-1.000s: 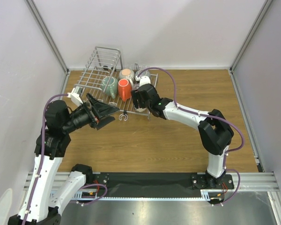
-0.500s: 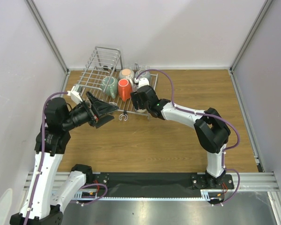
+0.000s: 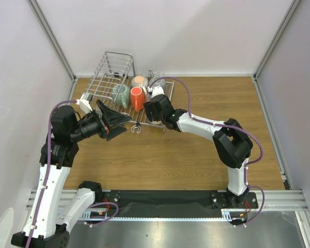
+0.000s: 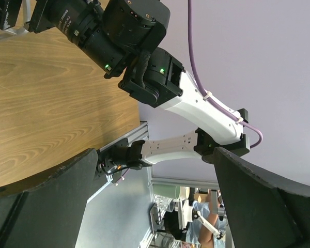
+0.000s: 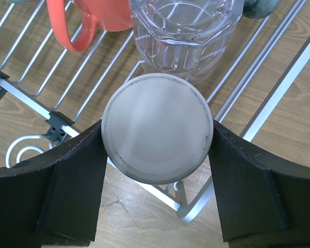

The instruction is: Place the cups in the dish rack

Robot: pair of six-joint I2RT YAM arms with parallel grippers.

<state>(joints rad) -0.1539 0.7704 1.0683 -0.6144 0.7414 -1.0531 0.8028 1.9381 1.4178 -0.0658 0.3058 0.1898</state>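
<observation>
At the wire rack's (image 5: 281, 88) near edge, the right gripper (image 5: 157, 150) clamps a round, matte cup (image 5: 157, 124) beside the faceted glass (image 5: 186, 36); the left gripper (image 3: 127, 124) gapes wide, empty.

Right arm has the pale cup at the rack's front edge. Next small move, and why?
Probably ease it straight down until it sits on the wires, then open. The right gripper clasps the pale cup over the front rail of the dish rack, with the clear glass just behind, leaving little room to push further in.
</observation>
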